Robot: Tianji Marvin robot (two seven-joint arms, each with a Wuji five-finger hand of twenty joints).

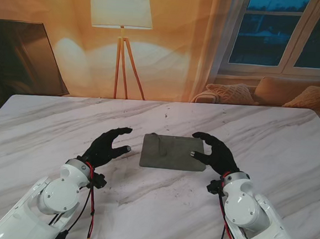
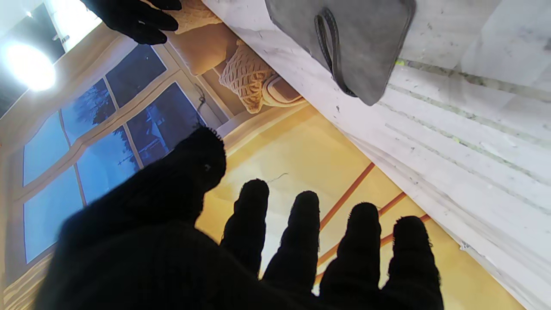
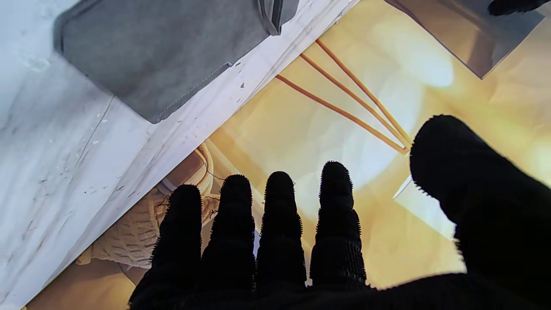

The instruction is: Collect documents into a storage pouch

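Two open hands flank the grey pouch (image 1: 174,152) — left hand (image 1: 107,146), right hand (image 1: 215,151)

Glossy white rounded arm shells, black knit-gloved left hand (image 1: 107,146) and right hand (image 1: 215,152), red cables at wrists

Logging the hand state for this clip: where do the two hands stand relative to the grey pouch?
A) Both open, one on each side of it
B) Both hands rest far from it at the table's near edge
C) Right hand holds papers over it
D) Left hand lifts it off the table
A: in the stand view the left hand and right hand flank the grey pouch, fingers spread, holding nothing; the pouch lies flat on the table.
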